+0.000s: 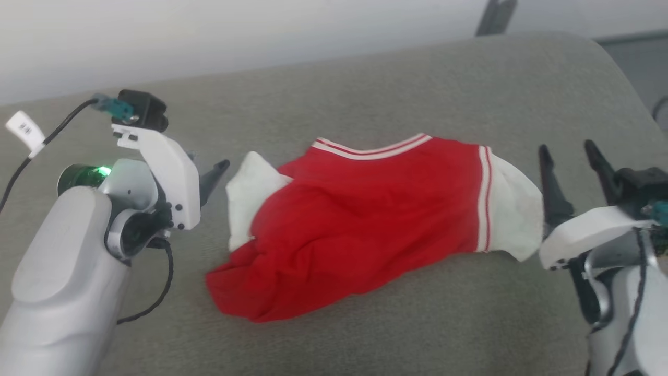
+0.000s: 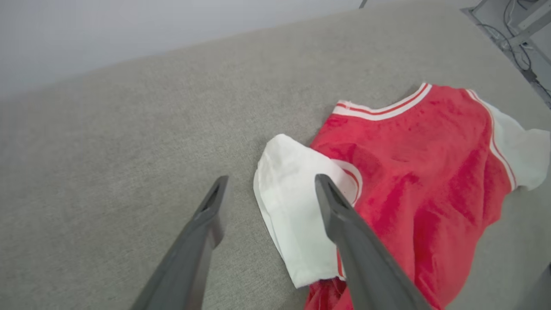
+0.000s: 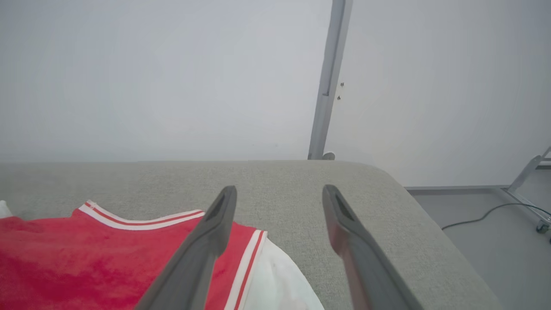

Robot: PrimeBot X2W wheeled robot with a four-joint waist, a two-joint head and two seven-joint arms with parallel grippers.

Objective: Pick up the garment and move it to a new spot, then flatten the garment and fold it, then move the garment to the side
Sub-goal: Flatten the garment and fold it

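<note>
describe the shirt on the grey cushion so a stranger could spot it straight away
Take the grey cushion that spans the head view. Near its middle, between the left gripper and the right gripper, lies a crumpled shirt. It is bright red with white sleeves at both ends and red-and-white striped trim, unlike the grey around it.

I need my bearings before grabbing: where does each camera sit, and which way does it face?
Head view: on the head, looking forward and down at the jersey on the grey surface; left gripper at left, right gripper at right, both open.
Left wrist view: on the left wrist, looking along its fingers down at the jersey's white sleeve.
Right wrist view: on the right wrist, looking along its fingers across the surface to the wall.
Shared: all three show the jersey's striped collar.
</note>
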